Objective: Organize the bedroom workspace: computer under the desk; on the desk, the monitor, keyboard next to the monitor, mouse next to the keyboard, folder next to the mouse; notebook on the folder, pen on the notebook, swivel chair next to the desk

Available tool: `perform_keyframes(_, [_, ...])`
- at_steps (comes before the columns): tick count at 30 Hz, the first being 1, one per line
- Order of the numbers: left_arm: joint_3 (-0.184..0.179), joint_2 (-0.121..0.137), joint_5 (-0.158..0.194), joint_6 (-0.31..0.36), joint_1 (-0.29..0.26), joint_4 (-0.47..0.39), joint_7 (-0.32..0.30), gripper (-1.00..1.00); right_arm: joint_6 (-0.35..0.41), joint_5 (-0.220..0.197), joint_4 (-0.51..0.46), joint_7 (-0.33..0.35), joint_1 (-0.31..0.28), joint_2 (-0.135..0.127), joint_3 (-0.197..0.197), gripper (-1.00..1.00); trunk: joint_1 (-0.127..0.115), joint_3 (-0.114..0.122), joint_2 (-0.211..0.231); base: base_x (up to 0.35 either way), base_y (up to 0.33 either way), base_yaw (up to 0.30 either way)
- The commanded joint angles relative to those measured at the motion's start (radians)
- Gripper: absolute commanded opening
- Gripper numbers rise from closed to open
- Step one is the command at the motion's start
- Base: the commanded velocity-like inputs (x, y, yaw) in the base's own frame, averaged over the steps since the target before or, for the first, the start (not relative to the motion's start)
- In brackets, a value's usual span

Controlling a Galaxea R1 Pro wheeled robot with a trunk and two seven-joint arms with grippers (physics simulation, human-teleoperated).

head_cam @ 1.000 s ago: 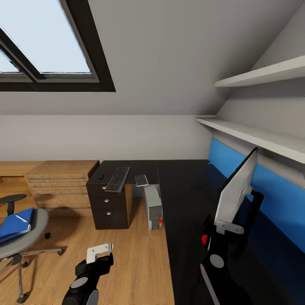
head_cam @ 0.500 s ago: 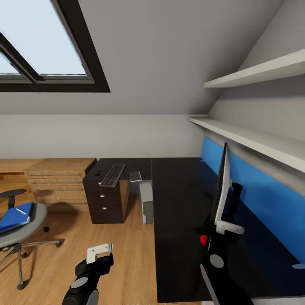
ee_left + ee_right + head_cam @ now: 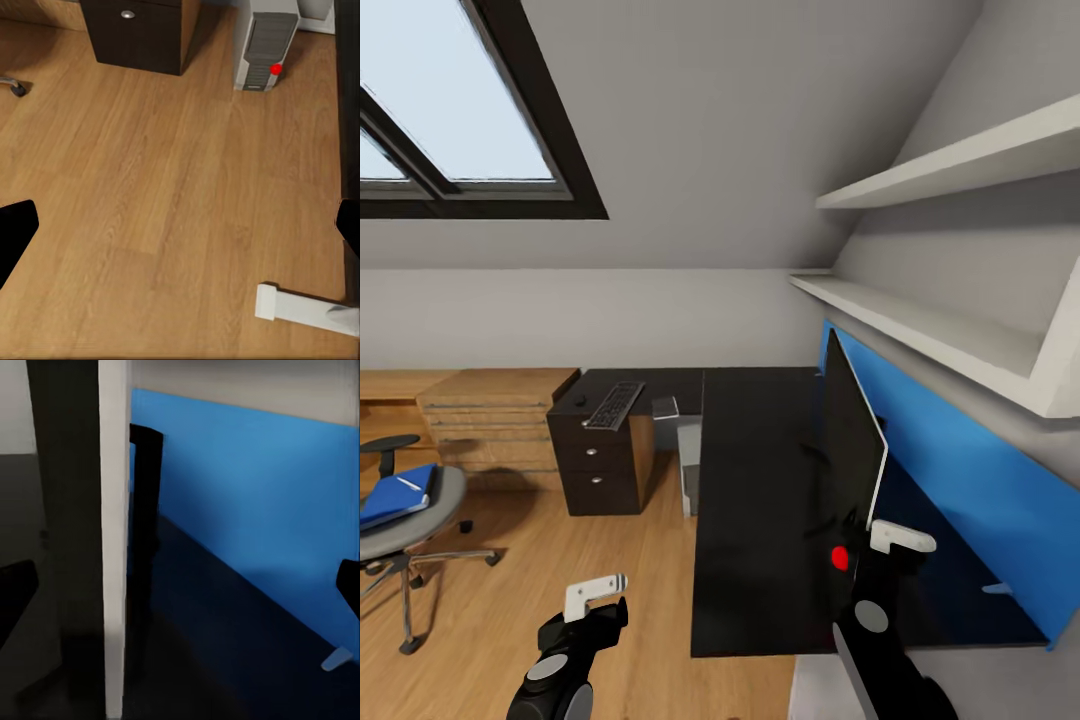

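The monitor (image 3: 850, 440) stands on the black desk (image 3: 760, 500) with its dark screen facing me. My right gripper (image 3: 890, 545) is at its lower edge, open. In the right wrist view the monitor's pale edge (image 3: 112, 547) lies between the spread fingers. Farther back, the keyboard (image 3: 612, 404) and mouse (image 3: 579, 399) lie on a dark drawer cabinet (image 3: 600, 470). The computer tower (image 3: 688, 465) stands on the floor beside it, also in the left wrist view (image 3: 264, 45). A blue folder (image 3: 395, 495) with a white pen (image 3: 408, 484) rests on the swivel chair (image 3: 410, 530). My left gripper (image 3: 595, 600) hangs open over the floor.
A blue wall panel (image 3: 950, 480) runs behind the desk, with white shelves (image 3: 920, 335) above it. A wooden drawer unit (image 3: 490, 420) stands at the back left. A small grey flat item (image 3: 665, 407) lies on the desk's far end. Wooden floor (image 3: 150, 187) spreads between chair and desk.
The camera has swung, shifting the whole room leftward. The monitor by my right gripper has turned from showing its white back, through edge-on, to showing its dark screen.
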Motion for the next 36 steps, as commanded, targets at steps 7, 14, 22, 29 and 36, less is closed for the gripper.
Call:
perform_keyframes(7, [0.0,0.0,0.011,0.001,-0.001,-0.002,0.009,1.0,0.001,0.004,0.001,-0.005,-0.001,0.0,0.001,1.0,0.0,-0.002,-0.001,-0.043,-0.158,0.0])
perform_keyframes(14, [0.0,0.0,0.011,0.004,-0.001,-0.002,0.009,1.0,0.001,0.004,0.001,-0.004,-0.001,0.0,0.001,1.0,0.0,-0.002,-0.001,-0.003,-0.069,0.0])
perform_keyframes(22, [0.0,0.0,0.012,0.003,-0.001,0.008,0.008,1.0,0.001,0.004,0.001,-0.004,-0.001,0.0,0.001,1.0,0.0,-0.002,-0.001,0.0,-0.127,0.0])
perform_keyframes(29, [-0.001,0.0,0.012,0.003,-0.001,0.009,0.009,1.0,0.001,0.004,0.001,-0.005,-0.001,0.0,0.001,1.0,0.0,-0.002,-0.001,0.0,-0.114,0.0])
perform_keyframes(36, [0.0,0.0,0.012,0.003,-0.001,0.009,0.009,1.0,-0.001,0.004,0.001,-0.001,-0.001,0.0,0.002,1.0,0.0,-0.002,-0.001,0.0,-0.046,0.0])
